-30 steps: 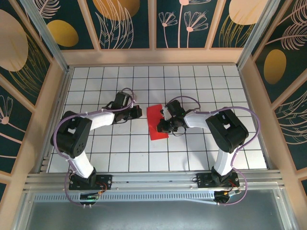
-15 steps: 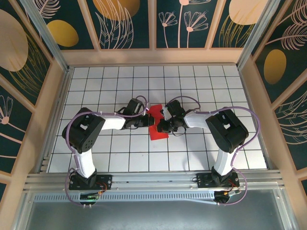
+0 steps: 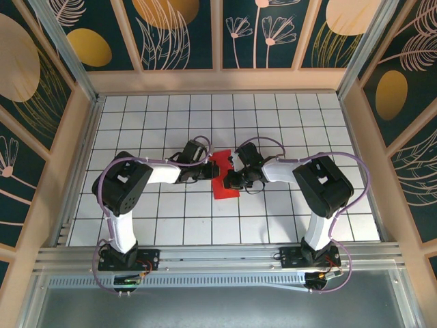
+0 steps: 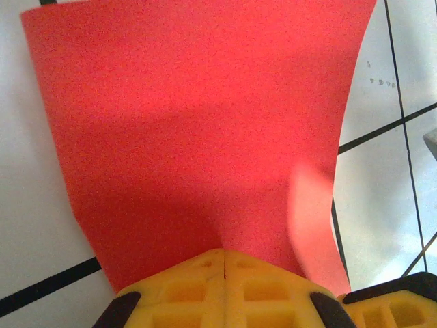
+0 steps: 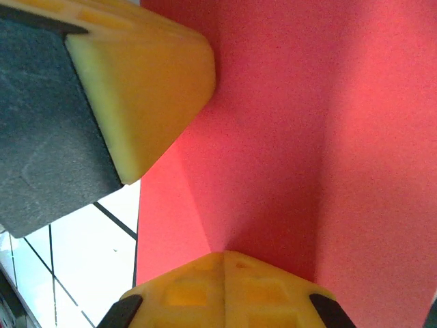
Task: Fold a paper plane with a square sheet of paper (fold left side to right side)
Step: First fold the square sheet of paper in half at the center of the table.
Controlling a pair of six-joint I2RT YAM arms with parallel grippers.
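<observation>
Red square sheet of paper (image 3: 224, 187) lies flat-ish near the middle of the white gridded worktop (image 3: 287, 123), between the two arms. From above it reads as a narrow rectangle, longer front to back, slightly skewed against the grid lines.

Left wrist view: paper (image 4: 198, 123) spreads away from the tool tips over white tile and black grid lines; its right edge bows inward, with a paler strip along the lower right. Right wrist view: paper (image 5: 287, 137) shows a soft ridge or crease running up from the tool tips, one side in shadow.

Left tool (image 3: 209, 169) sits at the sheet's left edge, upper half. Close up (image 4: 224, 263), its yellow fingertips are pressed fully together, a thin seam between them, tips down on the red surface. Cannot tell whether any paper is nipped in the seam.

Right tool (image 3: 229, 179) sits on the sheet just right of the left one, the two nearly touching. Close up (image 5: 224, 266), tips likewise pressed together on the paper; no paper visibly between them. Left tool's yellow finger and dark pad loom just beside it (image 5: 136, 89).

Both arms reach inward from the near edge.
</observation>
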